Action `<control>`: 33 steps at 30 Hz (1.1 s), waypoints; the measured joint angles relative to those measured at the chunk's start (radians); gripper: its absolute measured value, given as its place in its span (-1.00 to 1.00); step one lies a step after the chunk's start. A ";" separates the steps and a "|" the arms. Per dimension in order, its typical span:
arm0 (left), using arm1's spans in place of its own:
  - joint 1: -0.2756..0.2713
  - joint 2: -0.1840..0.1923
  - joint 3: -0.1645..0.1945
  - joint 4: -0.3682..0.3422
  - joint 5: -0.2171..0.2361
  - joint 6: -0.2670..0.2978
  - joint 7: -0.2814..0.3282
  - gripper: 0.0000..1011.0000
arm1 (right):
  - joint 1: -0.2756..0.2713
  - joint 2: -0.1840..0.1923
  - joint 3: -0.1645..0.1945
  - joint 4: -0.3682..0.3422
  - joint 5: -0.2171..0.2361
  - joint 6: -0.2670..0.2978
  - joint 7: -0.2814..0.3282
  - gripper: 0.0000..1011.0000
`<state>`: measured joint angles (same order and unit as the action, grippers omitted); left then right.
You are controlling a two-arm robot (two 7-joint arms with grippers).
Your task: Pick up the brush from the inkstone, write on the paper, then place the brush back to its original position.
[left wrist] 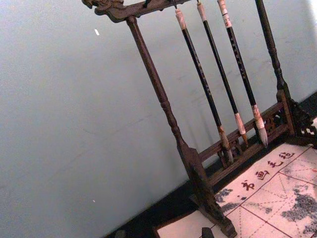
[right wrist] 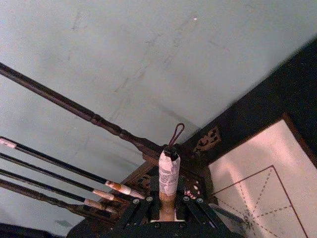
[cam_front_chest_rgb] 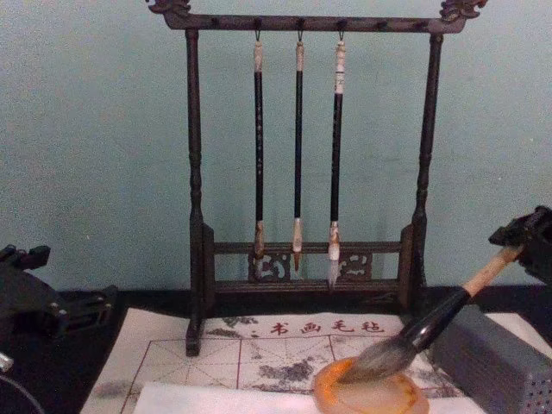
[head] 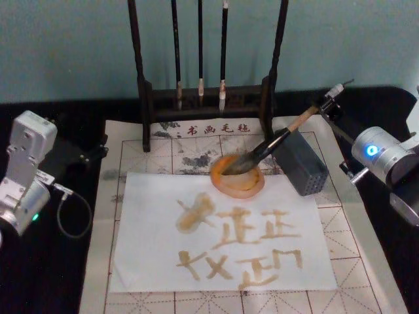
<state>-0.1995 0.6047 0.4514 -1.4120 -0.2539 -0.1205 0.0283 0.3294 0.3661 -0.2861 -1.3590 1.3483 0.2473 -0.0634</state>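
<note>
The brush [head: 272, 145] leans with its bushy tip in the orange-rimmed inkstone [head: 254, 188] and its handle rising toward the back right. My right gripper [head: 325, 104] is shut on the handle's upper end; the right wrist view has the taped end of the brush [right wrist: 168, 173] between its fingers. From the chest, the brush [cam_front_chest_rgb: 431, 328] slants down from my right gripper [cam_front_chest_rgb: 524, 241] into the inkstone [cam_front_chest_rgb: 332, 388]. The white paper [head: 150, 261] lies in front of the inkstone and bears amber characters. My left gripper [head: 75, 154] is parked at the left, open.
A grey block [head: 304, 167] stands just right of the inkstone, under the brush handle. A dark wooden rack [cam_front_chest_rgb: 194, 259] with three slim hanging brushes stands behind. A beige mat with a red grid [head: 366, 261] lies under the paper on the black table.
</note>
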 joint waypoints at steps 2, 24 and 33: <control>0.000 0.000 0.000 0.000 0.000 0.000 0.000 0.98 | 0.001 0.000 -0.003 0.001 0.004 -0.003 -0.007 -0.63; 0.000 0.000 0.000 0.000 0.000 0.000 0.000 0.98 | 0.008 0.019 -0.054 0.008 0.042 -0.046 -0.049 -0.63; 0.000 0.000 0.000 0.000 0.000 0.000 0.000 0.98 | 0.012 0.027 -0.075 0.010 0.055 -0.059 -0.061 -0.63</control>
<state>-0.1996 0.6047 0.4514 -1.4119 -0.2539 -0.1205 0.0282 0.3410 0.3933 -0.3614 -1.3489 1.4034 0.1878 -0.1246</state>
